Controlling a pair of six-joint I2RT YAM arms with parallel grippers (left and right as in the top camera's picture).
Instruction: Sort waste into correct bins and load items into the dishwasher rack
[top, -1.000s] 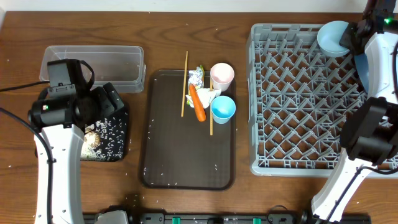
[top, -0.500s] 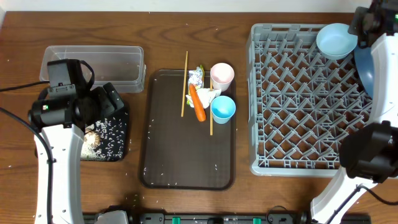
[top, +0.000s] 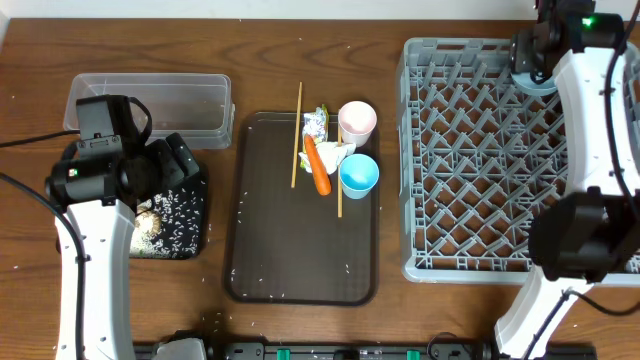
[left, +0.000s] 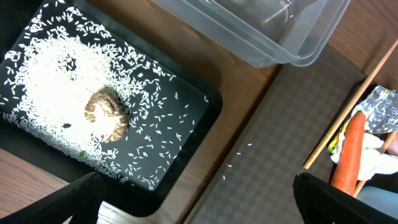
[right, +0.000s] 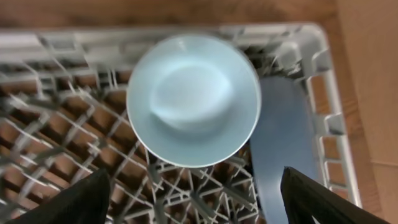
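The small light-blue bowl (right: 193, 99) has been released into the grey plastic dishwasher rack (top: 480, 170); the right gripper (right: 196, 190) and left gripper (left: 199, 196) are spread. The pale pink cup (top: 357, 118), wooden chopsticks (top: 296, 135) and orange carrot (top: 317, 165) are not yet sorted.

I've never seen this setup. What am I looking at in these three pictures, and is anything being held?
Two white robot arms, left and right, work at a wooden table, each ending in a two-finger gripper. One picture looks down from above; the other two come from wrist cameras. The left gripper hangs open over a black tray of rice with a brownish scrap. The right gripper is open above a small light-blue bowl sitting in a corner of the grey dishwasher rack. Neither holds anything. On the brown serving tray sit a carrot, a pink cup, a light-blue cup, chopsticks and wrappers.
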